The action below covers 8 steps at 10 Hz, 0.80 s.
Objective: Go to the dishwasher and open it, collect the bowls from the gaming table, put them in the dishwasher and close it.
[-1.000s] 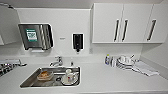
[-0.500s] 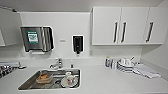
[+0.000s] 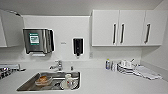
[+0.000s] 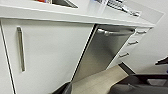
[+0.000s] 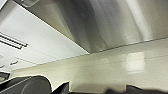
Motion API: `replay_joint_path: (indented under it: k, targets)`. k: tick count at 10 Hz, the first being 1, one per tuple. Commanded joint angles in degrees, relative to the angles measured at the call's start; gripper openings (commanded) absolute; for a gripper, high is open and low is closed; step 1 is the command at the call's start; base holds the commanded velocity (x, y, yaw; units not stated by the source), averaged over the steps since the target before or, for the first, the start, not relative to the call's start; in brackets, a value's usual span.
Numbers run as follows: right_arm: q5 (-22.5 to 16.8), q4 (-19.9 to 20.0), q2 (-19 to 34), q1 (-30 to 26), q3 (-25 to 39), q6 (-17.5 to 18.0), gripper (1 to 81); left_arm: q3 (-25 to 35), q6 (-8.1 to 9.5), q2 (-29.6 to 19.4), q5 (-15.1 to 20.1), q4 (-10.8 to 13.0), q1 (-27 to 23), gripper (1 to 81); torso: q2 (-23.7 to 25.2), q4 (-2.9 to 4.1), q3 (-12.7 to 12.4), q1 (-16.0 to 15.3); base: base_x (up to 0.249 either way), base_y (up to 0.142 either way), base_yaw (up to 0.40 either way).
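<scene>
Head: sink (image 3: 50, 81) holds dishes, so I'm parked at the counter | Left wrist: dishwasher (image 4: 105, 50) beside the sink's cabinet, door closed, handle (image 4: 116, 32) unreached | Right wrist: steel front fills close range; both jaws' state I cannot tell.

- the dishwasher (image 4: 110, 50) shows its steel front and bar handle in the left wrist view, its foot in view at the floor; the right wrist view cuts its front off at the edges.
- items in the sink (image 3: 50, 80) are too blurred to name, and the basin's near side is cut off.
- the stacked things on the counter (image 3: 100, 80) by the right wall are too blurred to tell.
</scene>
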<state>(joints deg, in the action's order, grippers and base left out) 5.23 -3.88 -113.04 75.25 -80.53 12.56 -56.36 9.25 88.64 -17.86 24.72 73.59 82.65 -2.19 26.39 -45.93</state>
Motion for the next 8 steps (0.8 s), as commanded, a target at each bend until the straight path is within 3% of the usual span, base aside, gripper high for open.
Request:
replay_joint_path:
  k: [1, 2, 5, 7, 8]
  targets:
    - [-1.7, 0.5, 3.2, -5.2, 2.0, 0.5, 81.1, 3.8, 0.68, -3.5, 0.0, 1.9, -5.1, 81.1, 5.5, 0.00, 5.4, -3.6, 0.000, 0.000, 0.000]
    - [-1.8, 0.4, 3.2, -5.5, 2.0, 1.4, 81.1, 4.5, 0.77, -3.3, 0.0, 3.9, -5.1, 81.1, 7.1, 0.00, 6.0, -4.5, 0.000, 0.000, 0.000]
    - [-1.8, 0.4, 3.5, -6.3, 3.2, 1.6, 81.1, 4.6, 0.77, -2.8, 0.2, 4.2, -5.2, 81.1, 12.9, 0.00, 11.4, -8.1, 0.000, 0.000, 0.000]
    - [-1.8, 0.4, 3.9, -6.3, 3.5, 1.6, 81.1, 5.5, 0.77, -3.2, -0.1, 5.7, -5.1, 81.1, 17.0, 0.00, 15.3, -10.8, 0.000, 0.000, 0.000]
    - [-1.7, 0.4, 4.2, -6.3, 3.7, 1.6, 81.1, 6.2, 0.77, -3.4, -0.1, 6.1, -5.2, 81.1, 19.1, 0.00, 15.5, -12.1, 0.000, 0.000, 0.000]
